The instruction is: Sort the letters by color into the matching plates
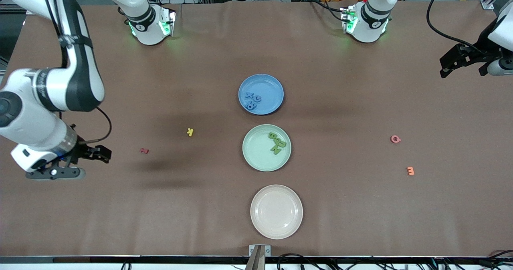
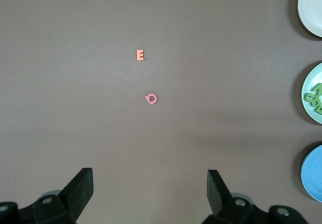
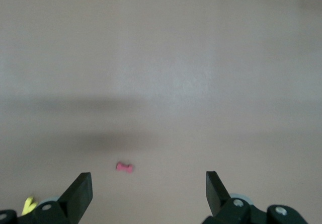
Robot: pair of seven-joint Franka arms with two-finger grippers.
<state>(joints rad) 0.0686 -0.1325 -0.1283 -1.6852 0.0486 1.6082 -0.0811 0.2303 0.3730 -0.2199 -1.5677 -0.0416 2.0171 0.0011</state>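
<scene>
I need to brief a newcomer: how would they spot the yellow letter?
Start at the green plate in the middle of the table. Look toward the right arm's end: the yellow letter lies on bare table. The red letter lies closer to that end.

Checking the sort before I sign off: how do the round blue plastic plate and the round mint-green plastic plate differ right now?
The blue plate holds blue foam letters; the mint-green plate holds green foam letters. The blue plate lies farther from the front camera, the green one nearer. Both are round, shallow, of like size, and sit in one row.
</scene>
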